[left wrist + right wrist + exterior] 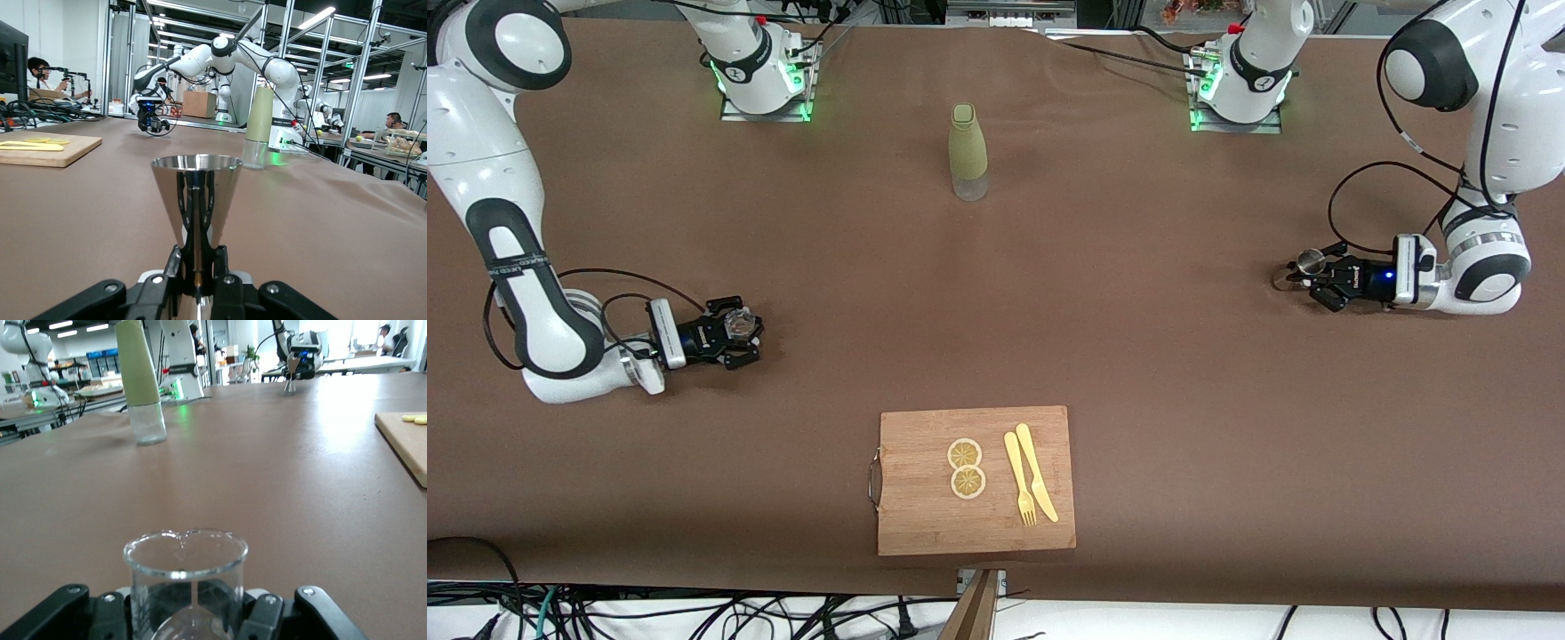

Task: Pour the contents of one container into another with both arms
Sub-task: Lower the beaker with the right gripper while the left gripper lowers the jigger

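Observation:
My left gripper [1316,277] sits low over the table near the left arm's end, shut on the waist of a steel jigger [1310,262]. In the left wrist view the jigger [195,193] stands upright between the fingers [175,263]. Near the right arm's end, my right gripper [740,340] is low over the table, shut on a clear glass beaker [739,323]. That beaker [185,577] looks empty, with the right gripper [190,617] around its lower part. A green-sleeved bottle [967,153] stands upright between the two arm bases.
A wooden cutting board [916,520] lies near the front edge, carrying two lemon slices [965,468], a yellow fork [1018,480] and a yellow knife [1037,471]. Brown table cover runs between the two grippers. Cables hang below the front edge.

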Motion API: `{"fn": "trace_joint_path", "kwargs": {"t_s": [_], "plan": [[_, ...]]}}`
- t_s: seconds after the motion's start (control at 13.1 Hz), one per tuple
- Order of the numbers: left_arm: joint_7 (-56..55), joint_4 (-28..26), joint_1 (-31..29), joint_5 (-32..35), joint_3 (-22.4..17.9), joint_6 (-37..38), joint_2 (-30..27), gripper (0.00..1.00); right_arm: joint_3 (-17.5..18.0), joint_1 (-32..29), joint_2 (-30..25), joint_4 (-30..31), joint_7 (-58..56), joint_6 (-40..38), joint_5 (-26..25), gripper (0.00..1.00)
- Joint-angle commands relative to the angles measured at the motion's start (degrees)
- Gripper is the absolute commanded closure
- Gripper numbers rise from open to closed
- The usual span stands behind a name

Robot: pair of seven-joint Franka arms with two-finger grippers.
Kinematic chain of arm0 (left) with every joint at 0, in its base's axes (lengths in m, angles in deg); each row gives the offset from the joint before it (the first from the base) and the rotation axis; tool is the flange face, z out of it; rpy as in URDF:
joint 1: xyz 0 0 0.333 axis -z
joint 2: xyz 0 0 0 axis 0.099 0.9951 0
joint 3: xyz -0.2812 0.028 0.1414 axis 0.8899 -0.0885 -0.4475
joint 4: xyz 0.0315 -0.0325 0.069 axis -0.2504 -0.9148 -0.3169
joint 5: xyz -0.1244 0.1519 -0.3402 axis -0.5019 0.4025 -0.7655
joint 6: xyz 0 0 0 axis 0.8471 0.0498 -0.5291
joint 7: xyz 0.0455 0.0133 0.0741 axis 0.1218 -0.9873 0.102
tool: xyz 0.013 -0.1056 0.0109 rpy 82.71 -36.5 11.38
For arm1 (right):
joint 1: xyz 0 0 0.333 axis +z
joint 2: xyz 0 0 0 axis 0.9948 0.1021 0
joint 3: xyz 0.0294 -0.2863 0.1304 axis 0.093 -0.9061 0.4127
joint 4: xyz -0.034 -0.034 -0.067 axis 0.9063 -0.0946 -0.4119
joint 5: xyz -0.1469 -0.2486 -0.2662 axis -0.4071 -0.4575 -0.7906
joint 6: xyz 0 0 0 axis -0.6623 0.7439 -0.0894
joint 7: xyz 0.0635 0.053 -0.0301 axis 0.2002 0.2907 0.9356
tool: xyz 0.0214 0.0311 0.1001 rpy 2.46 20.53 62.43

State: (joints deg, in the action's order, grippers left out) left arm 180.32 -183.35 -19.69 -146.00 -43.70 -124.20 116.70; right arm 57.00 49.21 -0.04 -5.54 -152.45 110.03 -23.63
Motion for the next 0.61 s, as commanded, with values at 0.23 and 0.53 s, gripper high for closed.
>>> {"fn": "trace_joint_path", "kwargs": {"t_s": [0.23,0.53], "plan": [[13.0,0.92,-0.75,-0.35,-0.52,1.53,1.56,1.0,0.21,2.5,2.8,1.31,0.18,0.72,3.28,0.95],[13.35,0.92,-0.67,-5.28,-0.52,0.83,4.02,1.0,0.21,3.2,2.54,1.14,2.63,0.11,3.72,0.0]]}}
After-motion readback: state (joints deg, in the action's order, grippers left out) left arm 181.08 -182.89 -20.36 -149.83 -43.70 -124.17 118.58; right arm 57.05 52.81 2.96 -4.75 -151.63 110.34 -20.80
